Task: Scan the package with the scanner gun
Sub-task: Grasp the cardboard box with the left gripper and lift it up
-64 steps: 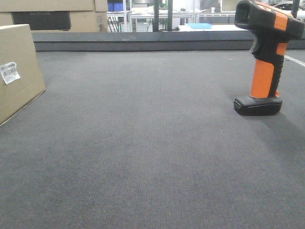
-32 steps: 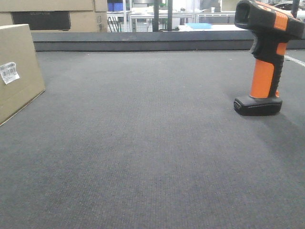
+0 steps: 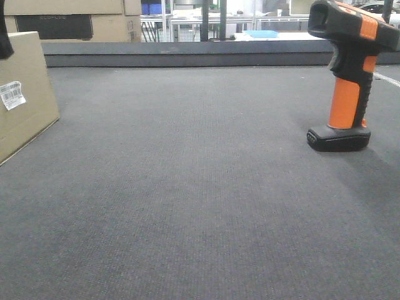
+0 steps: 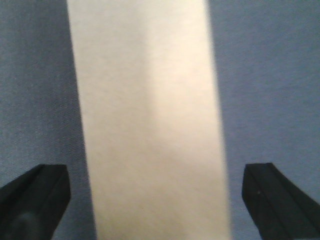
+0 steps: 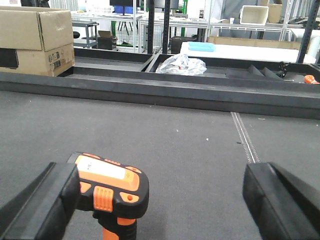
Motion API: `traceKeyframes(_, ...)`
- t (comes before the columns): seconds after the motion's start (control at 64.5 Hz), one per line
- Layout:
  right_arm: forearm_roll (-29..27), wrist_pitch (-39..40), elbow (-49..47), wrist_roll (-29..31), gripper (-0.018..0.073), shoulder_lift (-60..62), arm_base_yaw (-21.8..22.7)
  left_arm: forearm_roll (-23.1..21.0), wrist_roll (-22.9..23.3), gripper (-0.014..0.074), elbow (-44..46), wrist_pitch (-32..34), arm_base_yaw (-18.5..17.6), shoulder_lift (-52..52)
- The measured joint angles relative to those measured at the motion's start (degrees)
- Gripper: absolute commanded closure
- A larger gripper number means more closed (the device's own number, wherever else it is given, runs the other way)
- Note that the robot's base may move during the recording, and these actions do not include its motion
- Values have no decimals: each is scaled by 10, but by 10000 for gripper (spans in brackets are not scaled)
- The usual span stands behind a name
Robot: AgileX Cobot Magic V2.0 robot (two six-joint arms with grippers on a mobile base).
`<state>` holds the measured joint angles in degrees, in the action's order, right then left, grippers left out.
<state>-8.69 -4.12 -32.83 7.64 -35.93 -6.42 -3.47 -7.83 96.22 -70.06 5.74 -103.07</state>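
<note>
Left gripper (image 4: 159, 197) spread wide astride the package (image 3: 25, 106) at left on the bench (image 3: 200, 200); right gripper (image 5: 162, 200), also open, should center on the handle of the upright scanner gun (image 3: 347, 81) before closing.

Left fingers (image 4: 32, 197) matte black, blocky; right fingers (image 5: 280, 200) seemingly alike

Tan package (image 3: 22, 94) far left, orange-black scanner gun (image 3: 347, 75) upright right

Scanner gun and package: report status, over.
Left gripper open, plain tan cardboard package centred between its jaws, untouched. Right gripper open by black-and-orange pistol-shaped scanner gun, upright, not gripped. No obstruction seen.
</note>
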Motion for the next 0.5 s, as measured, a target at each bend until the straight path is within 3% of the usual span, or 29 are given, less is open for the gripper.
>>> traceKeyframes(0.124,0,3,0,0,-9,0,0,13,0,8,0,0,0,-13)
traceKeyframes(0.202,0,3,0,0,-9,0,0,15,0,71,0,0,0,-15)
traceKeyframes(0.295,0,3,0,0,-9,0,0,15,0,255,0,0,0,-15)
traceKeyframes(0.45,0,3,0,0,-9,0,0,15,-1,694,0,0,0,-15)
traceKeyframes(0.496,0,3,0,0,-9,0,0,14,-1,706,0,0,0,-15)
